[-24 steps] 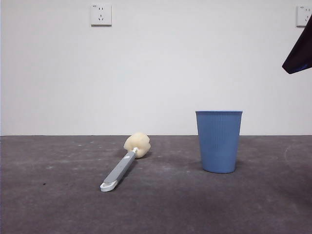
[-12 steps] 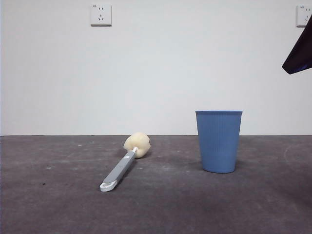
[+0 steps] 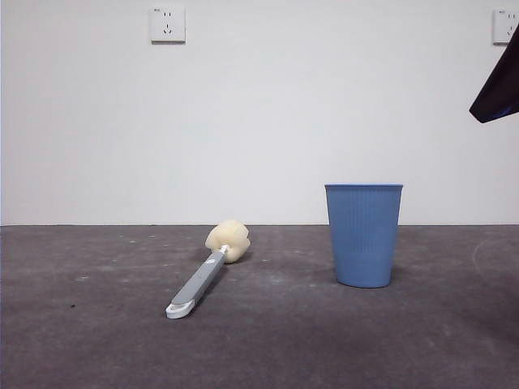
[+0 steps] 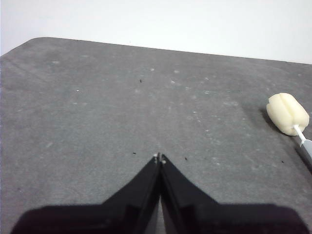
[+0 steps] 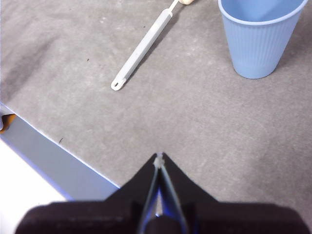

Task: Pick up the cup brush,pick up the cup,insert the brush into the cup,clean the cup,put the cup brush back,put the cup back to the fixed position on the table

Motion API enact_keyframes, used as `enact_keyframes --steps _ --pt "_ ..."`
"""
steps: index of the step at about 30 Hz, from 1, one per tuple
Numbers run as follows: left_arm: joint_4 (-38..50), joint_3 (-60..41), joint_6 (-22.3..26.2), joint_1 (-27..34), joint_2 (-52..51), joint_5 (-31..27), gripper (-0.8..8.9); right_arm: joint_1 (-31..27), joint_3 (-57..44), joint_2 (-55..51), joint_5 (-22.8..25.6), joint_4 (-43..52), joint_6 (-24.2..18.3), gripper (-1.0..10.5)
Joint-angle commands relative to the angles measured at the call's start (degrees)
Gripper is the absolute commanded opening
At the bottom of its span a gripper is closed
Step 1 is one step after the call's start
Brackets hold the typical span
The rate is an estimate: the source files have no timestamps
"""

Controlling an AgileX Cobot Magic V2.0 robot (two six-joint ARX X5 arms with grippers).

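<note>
Bare test room: plain white wall, wall sockets, grey table

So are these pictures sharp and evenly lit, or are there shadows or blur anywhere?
Front view: sharp, soft even light, a faint shadow beside the cup and a dark patch on the near table. Left wrist view: slightly hazy, brush cut off at the edge. Right wrist view: clear, with a washed-out white corner.

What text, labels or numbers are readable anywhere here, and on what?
None readable.
Wall sockets and: a tiny mark at the top corner, too small to read.
Cup: ribs only, no print.
Cup brush: no visible label.
</note>
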Motion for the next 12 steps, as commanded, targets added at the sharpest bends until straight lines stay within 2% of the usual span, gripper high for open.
enact_keyframes --steps 1,2,4,6,9,12 --pt "0.2 -0.8 -0.4 0.2 -0.2 0.2 -0.03 -0.9 -0.3 -1.2 2.0 0.7 -4.2 0.0" --pt "0.2 -0.8 -0.4 0.2 -0.2 0.2 -0.03 -2.4 -0.4 -2.6 3.5 1.5 -6.8 0.0" --pt "0.2 -0.8 -0.4 0.2 -0.2 0.1 -0.03 -8.2 -0.4 -5.1 4.3 4.5 -9.2 0.0" --pt "0.2 -0.8 -0.4 0.2 -0.2 0.2 -0.03 -15.8 -1.4 -8.3 4.2 7.7 -10.2 0.0" --pt "0.2 -0.8 -0.4 0.2 -0.2 0.2 -0.03 -26.1 -8.0 -14.8 4.2 15.8 -11.7 0.0" --pt "0.2 -0.8 -0.4 0.2 -0.2 0.1 -0.03 -31.5 -17.9 -23.5 4.5 22.7 -11.7 0.0"
